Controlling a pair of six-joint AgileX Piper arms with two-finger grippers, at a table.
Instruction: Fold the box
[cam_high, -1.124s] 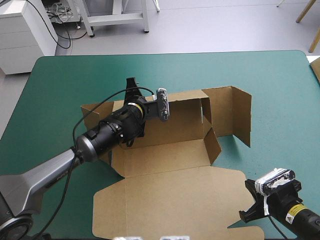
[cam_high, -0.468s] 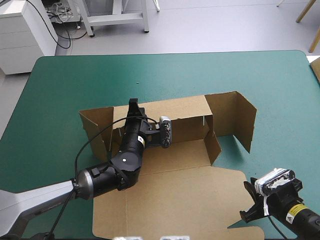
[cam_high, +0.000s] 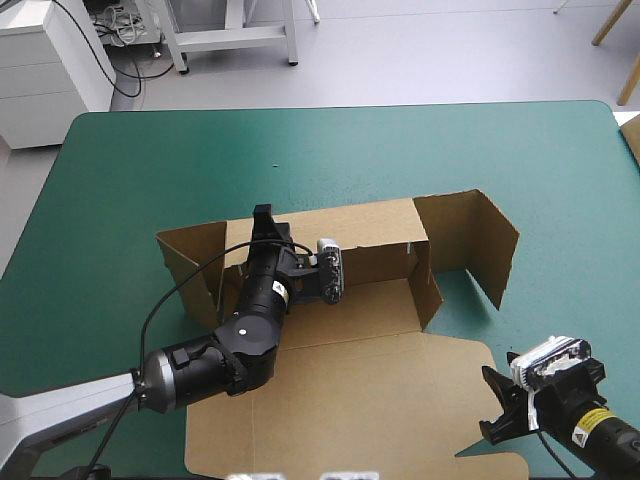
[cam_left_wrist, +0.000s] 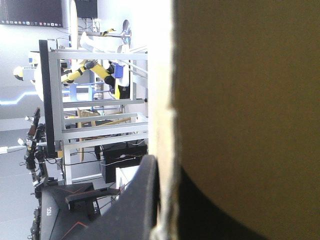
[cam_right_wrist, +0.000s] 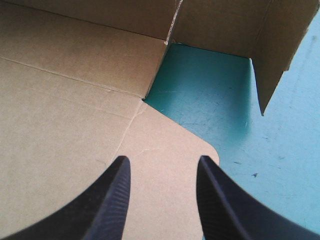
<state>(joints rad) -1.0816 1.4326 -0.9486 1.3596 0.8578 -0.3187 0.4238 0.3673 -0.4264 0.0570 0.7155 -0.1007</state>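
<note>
The brown box (cam_high: 350, 390) is laid out mid-table (cam_high: 130, 170), lid flat and far wall raised. That wall is clamped by the left gripper (cam_high: 264, 218). The right gripper (cam_right_wrist: 161, 167) is held spread apart over the lid's near right corner.

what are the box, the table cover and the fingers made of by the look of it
Box: looks like brown cardboard, matte, with scored fold lines and a rough pale cut edge.
Cover: teal-green, matte, faintly scuffed; perhaps a rubbery or vinyl mat, hard to tell.
Fingers: black, dull, finely ribbed; likely rubber or plastic.
</note>
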